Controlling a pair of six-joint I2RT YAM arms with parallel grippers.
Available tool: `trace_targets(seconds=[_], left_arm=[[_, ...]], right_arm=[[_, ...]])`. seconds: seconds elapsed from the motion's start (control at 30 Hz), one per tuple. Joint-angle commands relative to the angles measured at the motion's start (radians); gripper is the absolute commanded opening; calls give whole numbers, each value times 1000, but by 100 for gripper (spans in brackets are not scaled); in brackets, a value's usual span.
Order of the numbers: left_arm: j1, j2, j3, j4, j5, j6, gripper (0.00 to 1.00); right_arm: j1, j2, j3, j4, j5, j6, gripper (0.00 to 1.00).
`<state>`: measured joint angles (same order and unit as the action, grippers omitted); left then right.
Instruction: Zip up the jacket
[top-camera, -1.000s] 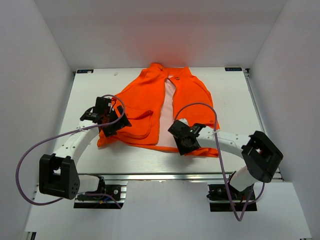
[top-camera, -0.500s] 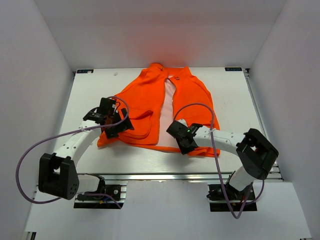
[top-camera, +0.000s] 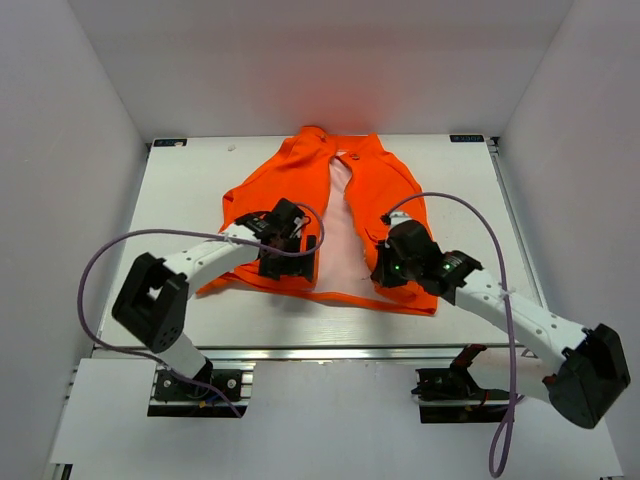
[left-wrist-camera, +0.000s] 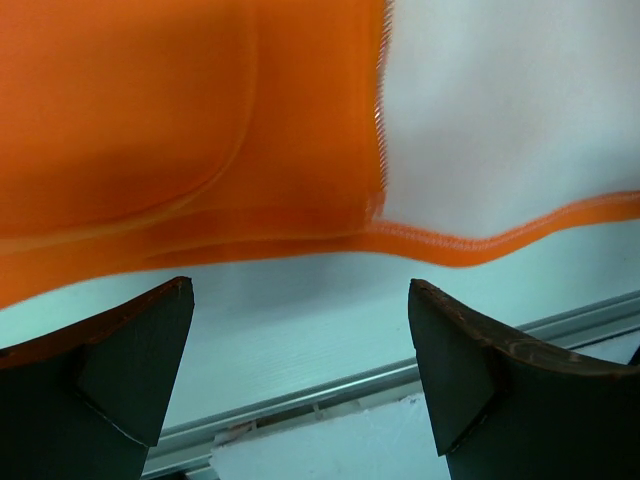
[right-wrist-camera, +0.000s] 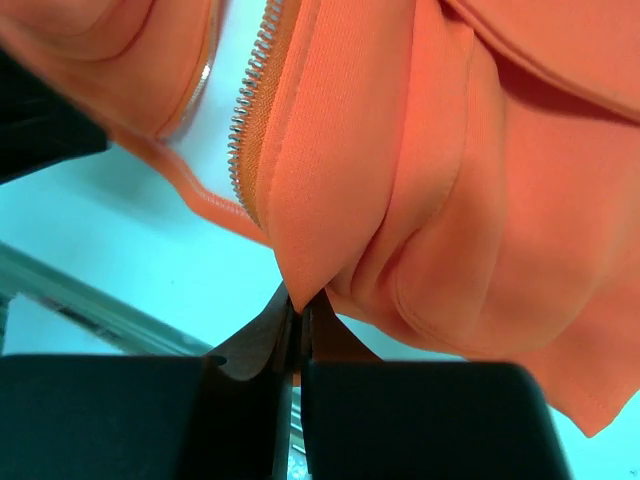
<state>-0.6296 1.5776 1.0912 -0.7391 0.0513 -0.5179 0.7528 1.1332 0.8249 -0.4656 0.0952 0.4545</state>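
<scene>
The orange jacket (top-camera: 380, 190) lies flat on the white table, its front open and the pale lining showing between the two panels. My left gripper (top-camera: 298, 255) hovers open over the lower hem of the left panel. In the left wrist view the hem (left-wrist-camera: 300, 245) and the zipper edge (left-wrist-camera: 381, 110) lie beyond its spread fingers (left-wrist-camera: 140, 350), which hold nothing. My right gripper (top-camera: 385, 268) is shut on the jacket. In the right wrist view its jaws (right-wrist-camera: 300, 300) pinch a fold of fabric (right-wrist-camera: 330, 200) beside the zipper teeth (right-wrist-camera: 250, 110), at the right panel's lower corner.
A metal rail (top-camera: 330, 350) runs along the table's near edge. White walls close in the left, right and back. Purple cables (top-camera: 110, 260) loop off both arms. Bare tabletop (top-camera: 180, 190) lies left of the jacket.
The left arm swung right, from the jacket's outer left side to the hem by the opening. The right gripper shut on the right panel's lower corner and lifted it.
</scene>
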Motion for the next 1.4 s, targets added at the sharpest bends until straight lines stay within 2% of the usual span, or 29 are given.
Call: trace_targets(seconds=[0.0,0.2,0.4,0.57,0.67,1.0,1.07,1.17,1.37], left_arm=[[-27,59,88,-8,-38,21,98],[-62,195,164,-39,-88,9,89],[-77,262,183,-28,-148,-39,78],[-111,297,202,-49,-206,-70,77],[-120,314,203,-62,-226,-85,72],[-122,334,211,-62,-243,-106,42],[-122,326,214,-66,-240,-106,28],[-122,303,222,-74,-237,-103,15],[-122,236,243,-95,-245,-87,17]], right_arm=[[-32,-56,-67,61,-122,-19,0],[-55,-64,-110,70,-121,-4,0],[-66,-67,-132,88,-127,-2,0],[-81,-66,-141,81,-121,-4,0],[-90,-67,-147,81,-120,-4,0],[-110,-82,-179,82,-111,1,0],[-116,-84,-182,84,-112,1,0],[-125,-85,-191,88,-114,1,0],[-158,-79,-208,108,-126,-7,0]])
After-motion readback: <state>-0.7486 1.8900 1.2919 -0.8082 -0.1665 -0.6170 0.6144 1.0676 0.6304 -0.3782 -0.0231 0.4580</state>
